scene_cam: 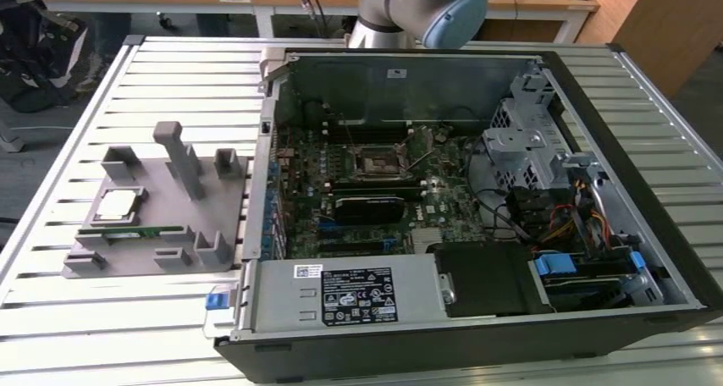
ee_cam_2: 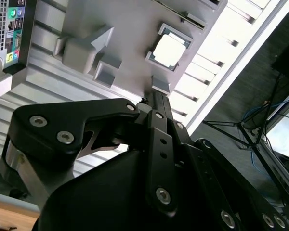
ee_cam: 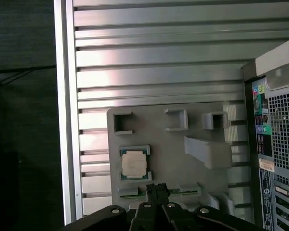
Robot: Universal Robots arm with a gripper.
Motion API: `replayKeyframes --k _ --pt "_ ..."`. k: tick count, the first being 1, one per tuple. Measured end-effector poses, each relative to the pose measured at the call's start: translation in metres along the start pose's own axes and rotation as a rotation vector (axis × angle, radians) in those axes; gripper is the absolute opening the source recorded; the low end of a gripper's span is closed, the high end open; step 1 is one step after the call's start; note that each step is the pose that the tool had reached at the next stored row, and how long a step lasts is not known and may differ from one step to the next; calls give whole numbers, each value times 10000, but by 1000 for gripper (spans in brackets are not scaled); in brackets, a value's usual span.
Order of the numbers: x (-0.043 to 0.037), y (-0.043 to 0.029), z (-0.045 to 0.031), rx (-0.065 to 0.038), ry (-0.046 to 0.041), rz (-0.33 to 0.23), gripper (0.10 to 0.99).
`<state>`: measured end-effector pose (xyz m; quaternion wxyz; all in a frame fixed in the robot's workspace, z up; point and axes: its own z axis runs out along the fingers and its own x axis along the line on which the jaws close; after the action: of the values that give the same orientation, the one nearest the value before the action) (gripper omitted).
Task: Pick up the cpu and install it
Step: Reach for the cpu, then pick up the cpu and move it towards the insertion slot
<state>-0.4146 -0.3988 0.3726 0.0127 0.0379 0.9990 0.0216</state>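
The small square silver-topped cpu (scene_cam: 118, 204) lies on the grey plastic holder plate (ee_cam: 168, 159), on the ribbed silver metal table (scene_cam: 169, 73) beside the open black computer case (scene_cam: 475, 356). I see the black gripper (ee_cam: 157, 187) above, fingers together, empty.

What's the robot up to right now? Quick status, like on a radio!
Gripper above the holder, clear of the cpu. Cpu lying in its slot on the holder, not picked up. Nothing on top of it.

Silver-topped square cpu (scene_cam: 118, 203), flat in its seat on the grey holder plate (scene_cam: 158, 218).
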Motion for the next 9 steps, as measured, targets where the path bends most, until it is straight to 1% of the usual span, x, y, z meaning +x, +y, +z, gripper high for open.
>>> replayKeyframes --k 5,9 --pt "114 -9 13 -1 -1 0 114" --pt "160 -13 25 -1 0 1 114"
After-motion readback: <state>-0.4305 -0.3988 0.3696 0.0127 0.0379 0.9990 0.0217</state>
